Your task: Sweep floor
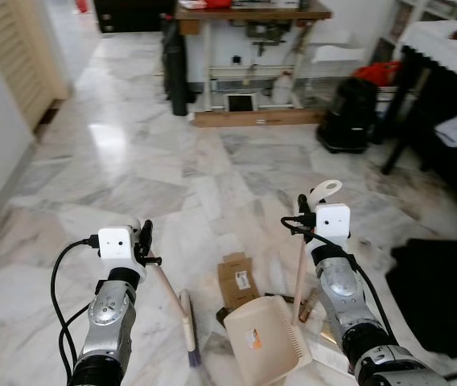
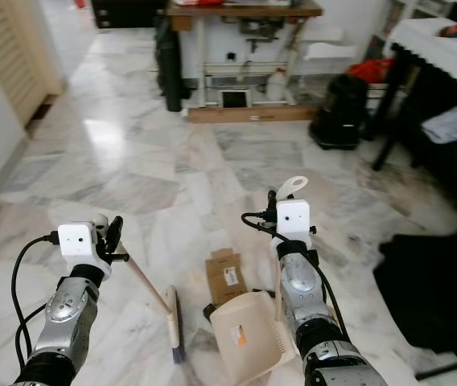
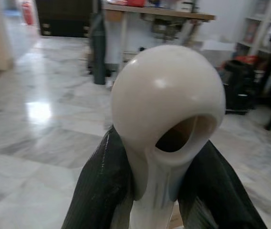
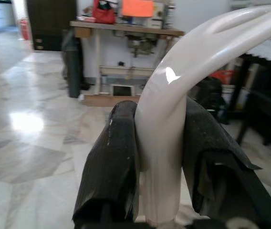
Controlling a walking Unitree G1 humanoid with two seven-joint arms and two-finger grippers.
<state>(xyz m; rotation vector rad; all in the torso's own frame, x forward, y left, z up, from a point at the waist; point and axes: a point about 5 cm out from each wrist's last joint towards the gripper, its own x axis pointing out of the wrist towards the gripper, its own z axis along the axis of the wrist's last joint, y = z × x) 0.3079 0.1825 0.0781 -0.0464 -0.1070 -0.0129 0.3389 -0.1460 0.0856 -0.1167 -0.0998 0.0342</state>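
My left gripper (image 3: 157,191) squeezes the top of the broom handle (image 1: 164,283), and my right gripper (image 4: 160,167) squeezes the dustpan handle (image 1: 302,265). The flat cardboard piece (image 1: 237,277) lies on the marble floor (image 1: 132,177), just beyond the dustpan (image 1: 267,342). I think I should push it slowly into the pan's mouth. There's lots of room ahead; the black bag (image 1: 438,297) is close on my right.

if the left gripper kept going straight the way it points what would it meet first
Bare marble floor at first. The left gripper, jaws shut on the broom handle, points across the room; beyond the floor, probably the dark upright bundle by the workbench, though depth is unclear.
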